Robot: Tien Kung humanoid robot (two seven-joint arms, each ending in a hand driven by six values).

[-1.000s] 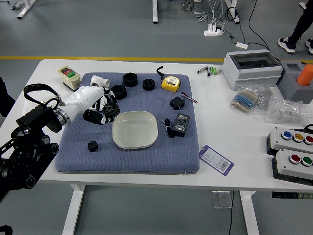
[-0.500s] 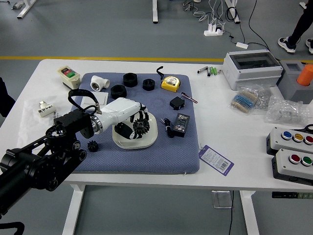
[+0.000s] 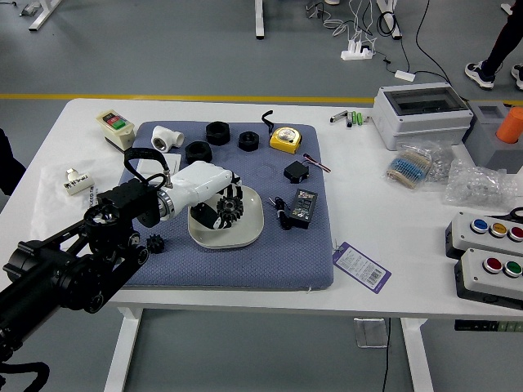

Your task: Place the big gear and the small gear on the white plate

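one hand [image 3: 201, 187] holds big gear [image 3: 231, 209] over plate [image 3: 252, 220], inside rim [image 3: 261, 227]

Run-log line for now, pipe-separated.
left hand: holding big gear over white plate | gear-plate contact: unclear | small gear: on blue mat, off plate | right hand: out of view

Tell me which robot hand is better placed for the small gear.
Left, probably: the left robot hand holds the big gear over the white plate, but the small gear lies near that arm; the right robot hand is out of view.
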